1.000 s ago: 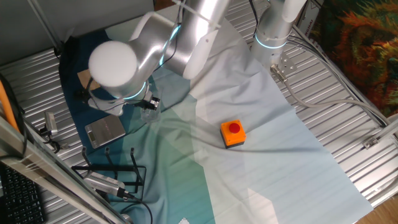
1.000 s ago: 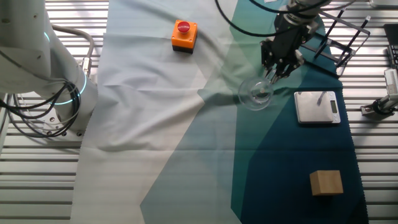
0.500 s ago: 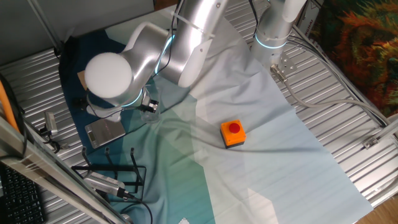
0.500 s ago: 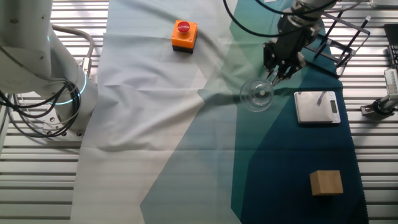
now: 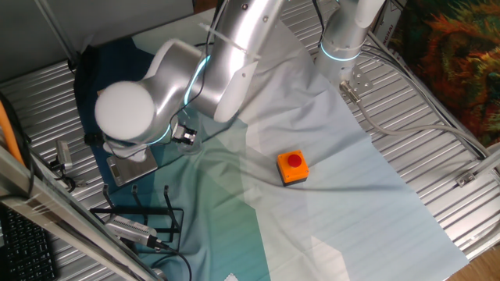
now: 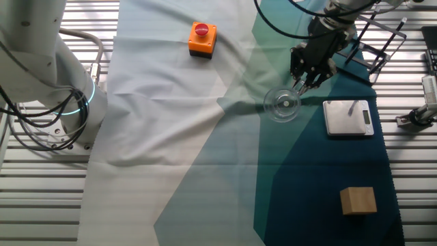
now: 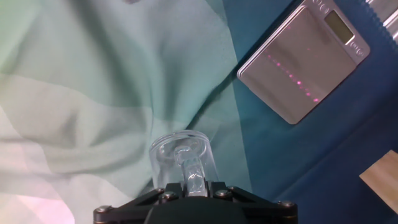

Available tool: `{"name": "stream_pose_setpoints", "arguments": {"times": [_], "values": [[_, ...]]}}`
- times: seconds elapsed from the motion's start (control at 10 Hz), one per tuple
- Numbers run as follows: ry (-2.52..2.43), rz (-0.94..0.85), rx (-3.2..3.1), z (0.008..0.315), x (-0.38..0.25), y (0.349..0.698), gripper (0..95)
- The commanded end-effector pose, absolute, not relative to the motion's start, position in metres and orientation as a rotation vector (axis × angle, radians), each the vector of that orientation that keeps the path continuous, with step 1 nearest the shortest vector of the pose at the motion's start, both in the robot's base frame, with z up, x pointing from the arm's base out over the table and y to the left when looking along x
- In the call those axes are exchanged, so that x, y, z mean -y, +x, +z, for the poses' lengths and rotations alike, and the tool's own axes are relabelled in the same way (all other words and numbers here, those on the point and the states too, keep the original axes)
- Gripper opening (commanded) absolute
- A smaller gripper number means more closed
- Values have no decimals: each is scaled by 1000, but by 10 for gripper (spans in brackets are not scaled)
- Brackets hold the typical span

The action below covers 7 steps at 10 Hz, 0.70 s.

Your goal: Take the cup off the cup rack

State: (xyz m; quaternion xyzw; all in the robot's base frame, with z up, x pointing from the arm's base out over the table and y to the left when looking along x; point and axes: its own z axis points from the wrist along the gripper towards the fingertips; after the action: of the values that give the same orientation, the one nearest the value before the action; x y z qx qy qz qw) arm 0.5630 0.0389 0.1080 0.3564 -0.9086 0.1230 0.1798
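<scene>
The cup [image 6: 283, 106] is a small clear glass, held just over the pale green cloth, left of the grey scale. My gripper [image 6: 304, 81] comes down on its far rim and is shut on the cup's handle. In the hand view the cup [image 7: 165, 159] sits right at the jaws, and its clear handle shows between the fingers, in front of the glass. The cup rack [image 6: 377, 39], thin black wire rods, stands behind and to the right of the gripper with nothing on it. The same cup rack [image 5: 145, 209] lies near the table's front left in the one fixed view, where my arm hides the cup.
A flat grey scale [image 6: 348, 117] lies right beside the cup. An orange button box [image 6: 203, 37] sits on the white cloth. A wooden block [image 6: 358, 201] rests on the dark blue cloth. A silver tool with cables [image 5: 129, 228] lies by the rack. A second arm's base [image 6: 42, 82] stands at the left.
The gripper and the cup have drifted slightly toward the scale. The arm's elbow has swung lower and further left in the one fixed view.
</scene>
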Motion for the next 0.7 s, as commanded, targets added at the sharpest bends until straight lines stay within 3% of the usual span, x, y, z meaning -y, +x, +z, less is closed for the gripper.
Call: {"name": "stream_pose_setpoints", "arguments": {"times": [0.1, 0.7], "values": [[1002, 349, 2553, 108, -38, 562, 0], [975, 341, 2512, 109, -39, 563, 0]]}}
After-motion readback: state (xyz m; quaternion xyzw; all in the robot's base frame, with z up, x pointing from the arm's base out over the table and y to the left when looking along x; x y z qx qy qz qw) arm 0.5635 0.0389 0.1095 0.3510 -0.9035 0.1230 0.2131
